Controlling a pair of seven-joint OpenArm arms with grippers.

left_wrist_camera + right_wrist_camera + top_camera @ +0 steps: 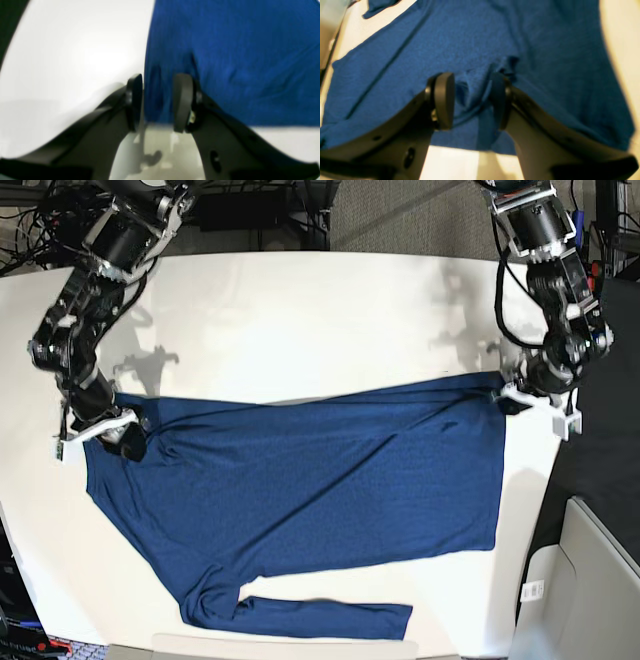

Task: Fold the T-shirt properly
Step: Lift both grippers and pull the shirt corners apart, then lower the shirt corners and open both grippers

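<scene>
The dark blue T-shirt (pixel 320 480) lies spread on the white table (pixel 300 320), folded over, with one long sleeve (pixel 320 618) along the near edge. My left gripper (pixel 512 402) is at the shirt's far right corner. In the left wrist view its jaws (pixel 158 82) stand apart, with the shirt's edge (pixel 237 62) loose between them. My right gripper (pixel 125 435) is at the shirt's far left corner. In the right wrist view it (pixel 471 85) is open over a small bunch of the fabric (pixel 445 37), which sits slack between the pads.
The table's right edge (pixel 545 510) runs close beside the left gripper, with dark floor beyond. A grey box (pixel 590 580) stands at the lower right. Cables (pixel 40 210) crowd the back left corner.
</scene>
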